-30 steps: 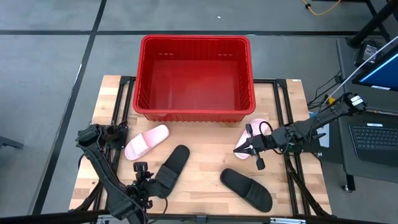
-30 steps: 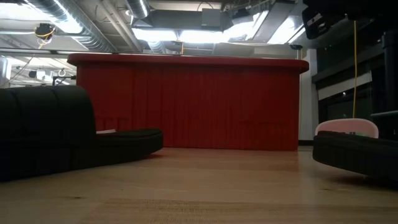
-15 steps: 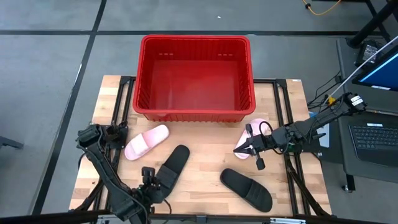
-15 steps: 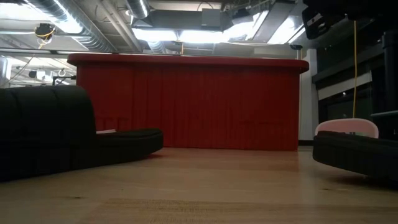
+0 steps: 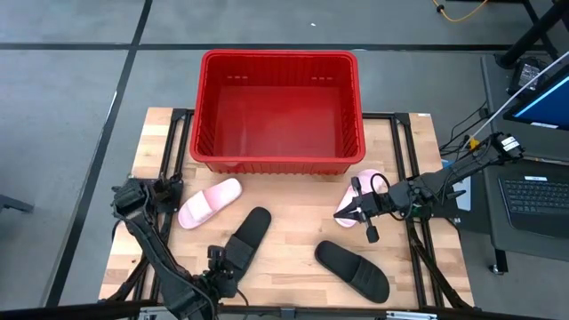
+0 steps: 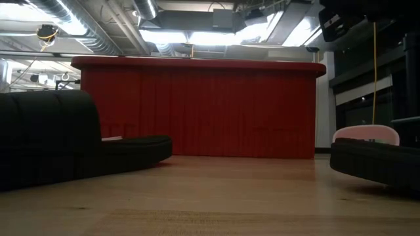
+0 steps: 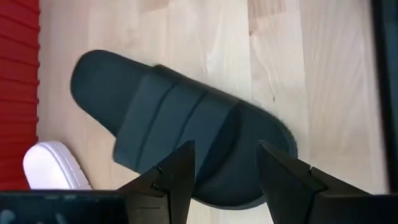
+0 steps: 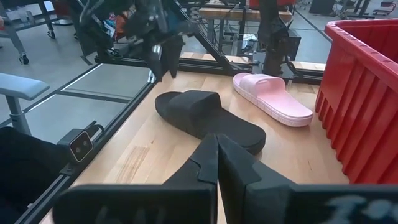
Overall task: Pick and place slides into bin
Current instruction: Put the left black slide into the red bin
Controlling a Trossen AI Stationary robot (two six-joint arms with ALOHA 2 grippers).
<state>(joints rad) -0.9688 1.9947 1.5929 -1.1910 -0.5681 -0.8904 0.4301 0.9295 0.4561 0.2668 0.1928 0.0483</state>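
The bin (image 5: 278, 111) stood on the wooden table (image 5: 293, 222), a deep bright red basket with ribbed, slotted walls and cut-out handles near its rim; nothing lay inside it. All four slides lay on the table on the near side of the bin, away from its long front wall.

A pale pink slide (image 5: 210, 203) lay off the bin's front left corner, close to it, sole down and angled, its wide strap smooth and rounded. A matte black slide (image 5: 245, 238) lay farther from the bin than that pink one, just beside it, its broad strap showing faint moulded bands in the left wrist view (image 7: 180, 127). A second black slide (image 5: 353, 269) lay well apart from the bin, off its front right corner, flat and angled. A second pink slide (image 5: 356, 191) lay near the bin's front right corner, partly hidden behind the right arm.

The left gripper (image 5: 216, 264) hung over the toe end of the first black slide, its fingers (image 7: 177, 177) spread with the slide's toe showing between them, not pinching it. The right gripper (image 5: 369, 229) hovered beside the second pink slide, fingers (image 8: 214, 158) pressed together and holding nothing.
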